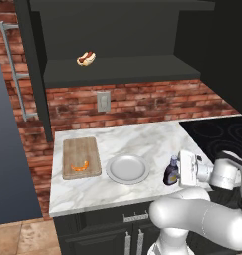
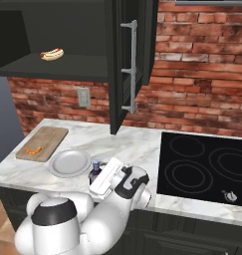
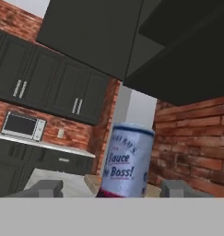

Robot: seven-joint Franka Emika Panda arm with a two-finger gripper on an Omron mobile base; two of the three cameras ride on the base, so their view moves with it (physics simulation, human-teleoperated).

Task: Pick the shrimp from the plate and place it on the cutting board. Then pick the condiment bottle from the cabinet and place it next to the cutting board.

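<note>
The orange shrimp (image 1: pixel 80 167) (image 2: pixel 34 150) lies on the wooden cutting board (image 1: pixel 81 147) (image 2: pixel 49 135) at the counter's left end. Just right of the board sits the grey plate (image 1: pixel 127 169) (image 2: pixel 69 163) with nothing on it. The dark condiment bottle (image 1: pixel 171 172) (image 2: pixel 95 168) stands upright on the counter to the right of the plate. My gripper (image 1: pixel 176 173) (image 2: pixel 99 177) reaches it from the right. In the hand view the bottle's neck and label (image 3: pixel 127 161) rise between the fingertips (image 3: pixel 39 188), which stand apart from it, open. The dark cabinet (image 1: pixel 122 72) (image 2: pixel 58 67) hangs above.
A hot dog (image 1: pixel 86 58) (image 2: pixel 52 54) lies on the cabinet shelf. The cabinet door (image 2: pixel 128 69) hangs open above the middle of the counter. A black cooktop (image 2: pixel 207 164) (image 1: pixel 217 132) lies to the right. The counter's front edge is close to the bottle.
</note>
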